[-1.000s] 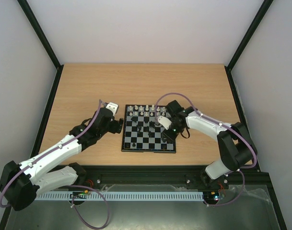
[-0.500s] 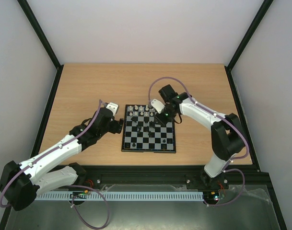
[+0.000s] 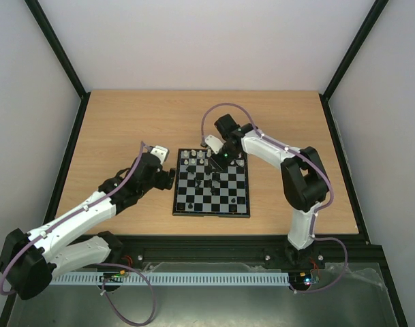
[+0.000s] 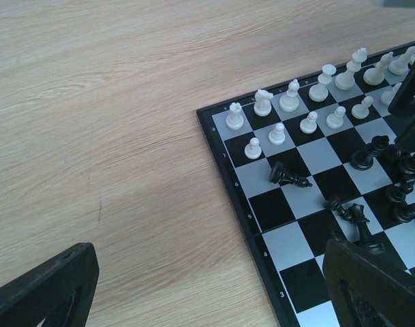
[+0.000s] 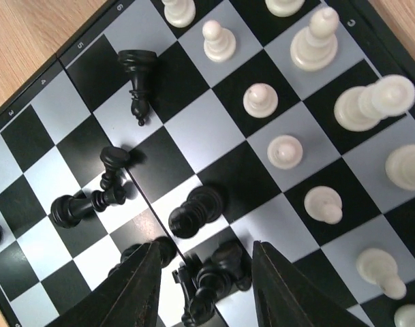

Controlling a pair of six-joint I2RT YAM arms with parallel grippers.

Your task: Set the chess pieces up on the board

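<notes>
Here right pincer (image 5: 206,269), jaws parted, apparently empty, hangs above board (image 5: 200,129).

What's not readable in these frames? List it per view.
- Top external: the chess pieces are too small to tell by type. The right end effector covers the board's far middle squares.
- Left wrist: the board is cut off by the right and bottom edges. The right end effector hides pieces at the right.
- Right wrist: its own fingers hide part of the black pile. Whether one piece is gripped is unclear.
</notes>
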